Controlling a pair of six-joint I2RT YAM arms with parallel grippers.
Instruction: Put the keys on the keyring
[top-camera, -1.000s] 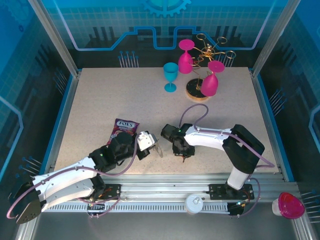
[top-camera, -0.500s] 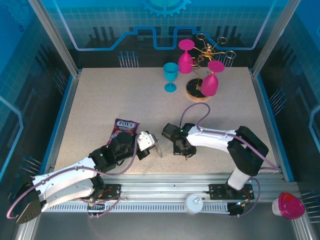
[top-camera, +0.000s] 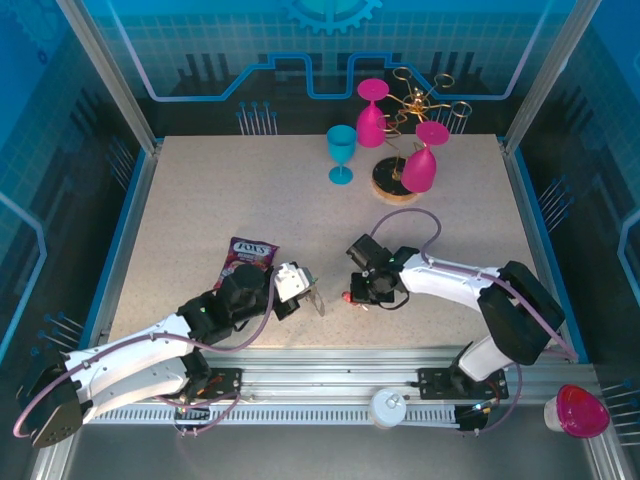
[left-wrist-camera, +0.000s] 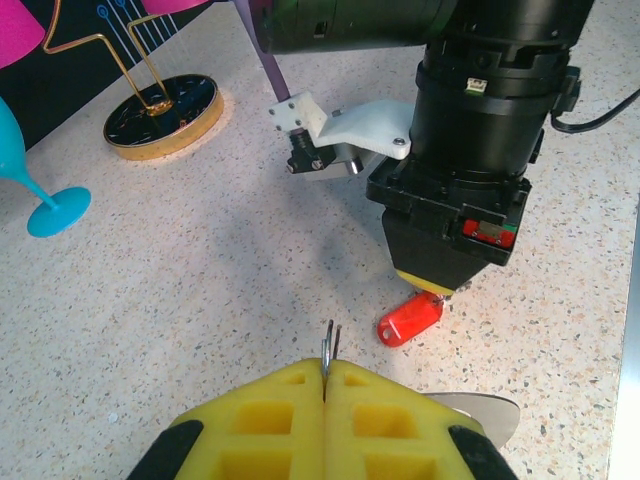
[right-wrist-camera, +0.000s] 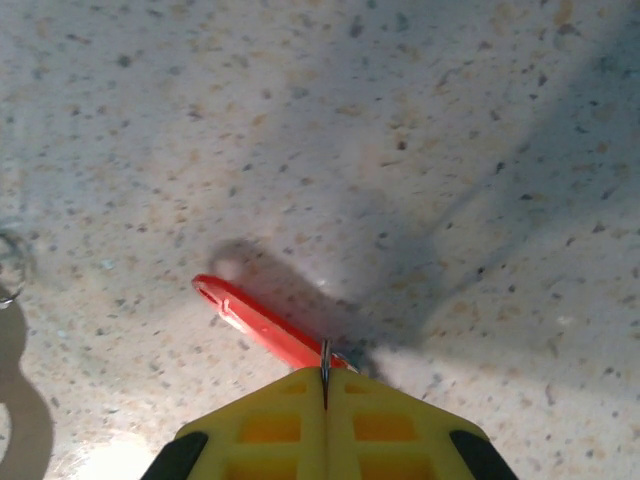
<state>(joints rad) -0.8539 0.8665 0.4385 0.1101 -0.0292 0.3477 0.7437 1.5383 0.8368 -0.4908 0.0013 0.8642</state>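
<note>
The keys are a small silver piece joined to a red plastic tag (right-wrist-camera: 258, 319). My right gripper (right-wrist-camera: 325, 378) is shut on the silver piece, and the tag sticks out to the left just above the table, casting a shadow. From the left wrist the tag (left-wrist-camera: 410, 318) hangs under the right gripper (left-wrist-camera: 437, 288). My left gripper (left-wrist-camera: 327, 368) is shut on a thin silver wire ring (left-wrist-camera: 328, 340) of the keyring, whose grey loop (left-wrist-camera: 482, 411) pokes out at the lower right. From above, the keyring (top-camera: 316, 298) and the tag (top-camera: 347, 296) are a short gap apart.
A purple snack packet (top-camera: 250, 256) lies just behind the left arm. At the back stand a teal goblet (top-camera: 341, 153) and a gold wire rack (top-camera: 408, 118) with pink glasses. A pink cup (top-camera: 578, 411) sits off the table at the near right.
The right gripper has shut on the keys and swung round, its wrist now further right, so the red tag shows to its left. The left arm has not moved.
</note>
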